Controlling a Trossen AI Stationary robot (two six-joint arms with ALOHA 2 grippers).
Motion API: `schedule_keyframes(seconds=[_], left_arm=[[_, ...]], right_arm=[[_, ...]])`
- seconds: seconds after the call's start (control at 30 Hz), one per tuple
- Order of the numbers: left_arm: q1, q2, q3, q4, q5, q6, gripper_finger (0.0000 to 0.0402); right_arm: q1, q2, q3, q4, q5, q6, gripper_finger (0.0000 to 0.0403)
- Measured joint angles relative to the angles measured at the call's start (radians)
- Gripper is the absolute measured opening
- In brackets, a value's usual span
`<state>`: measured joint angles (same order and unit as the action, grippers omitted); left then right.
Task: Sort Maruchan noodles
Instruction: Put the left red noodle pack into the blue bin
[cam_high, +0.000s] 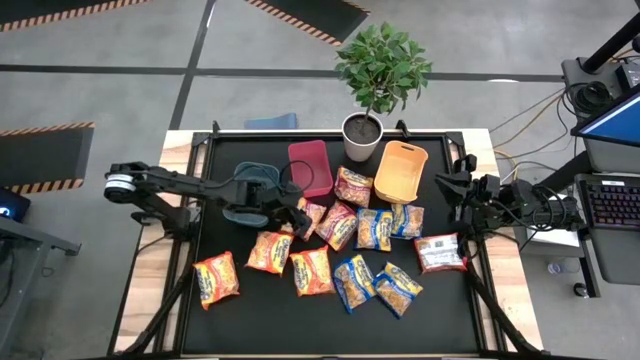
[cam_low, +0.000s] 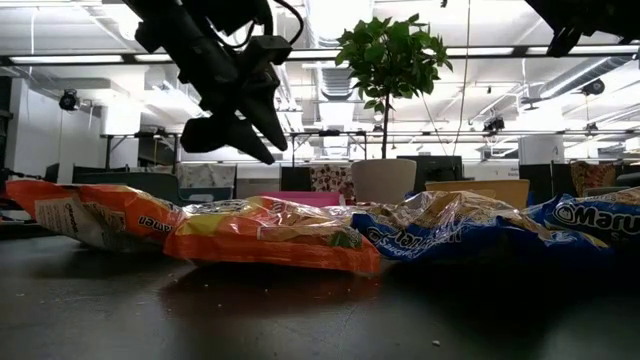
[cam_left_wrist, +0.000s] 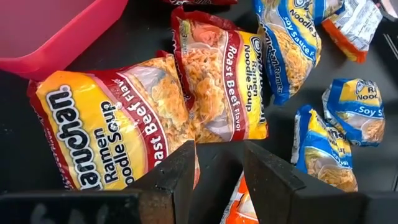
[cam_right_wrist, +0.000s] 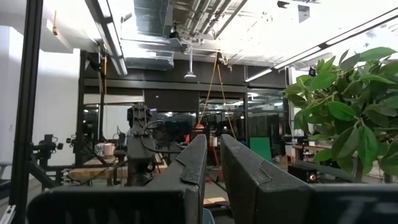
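Note:
Several Maruchan noodle packets lie flat on the black table: orange ones (cam_high: 216, 278) at the near left, red-maroon Roast Beef ones (cam_left_wrist: 112, 124) (cam_left_wrist: 217, 81) in the middle, and blue-yellow ones (cam_high: 353, 283) to the right. My left gripper (cam_left_wrist: 221, 168) hangs open and slanting down over the middle of the pile (cam_high: 298, 212), clear of the packets in the low view (cam_low: 245, 130). One finger stands over the nearer Roast Beef packet's edge. My right gripper (cam_right_wrist: 214, 168) is shut, raised at the table's right edge (cam_high: 465, 185), holding nothing.
A teal bin (cam_high: 255, 175), a red bin (cam_high: 310, 165) and an orange bin (cam_high: 400, 170) stand along the far side. A potted plant (cam_high: 362, 135) stands between the red and orange bins. A packet lying white side up (cam_high: 440, 253) is at the right.

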<state>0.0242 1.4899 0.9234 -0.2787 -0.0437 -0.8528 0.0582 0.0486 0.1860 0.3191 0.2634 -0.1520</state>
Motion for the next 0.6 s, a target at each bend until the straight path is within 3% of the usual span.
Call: schedule_keyframes(seconds=[0.17,0.47,0.6], left_arm=[[0.0,0.0,0.0,0.006,-0.002,-0.011,0.0137],[0.0,-0.001,0.0,0.014,-0.097,-0.029,0.0239],[0.004,0.011,0.0,0.017,-0.123,-0.032,0.025]], right_arm=[[0.0,0.0,0.0,0.0,0.0,0.001,0.0038],[0.0,0.0,0.0,0.005,0.0,-0.002,0.0038],[0.0,0.0,0.0,0.005,0.0,-0.005,0.0038]])
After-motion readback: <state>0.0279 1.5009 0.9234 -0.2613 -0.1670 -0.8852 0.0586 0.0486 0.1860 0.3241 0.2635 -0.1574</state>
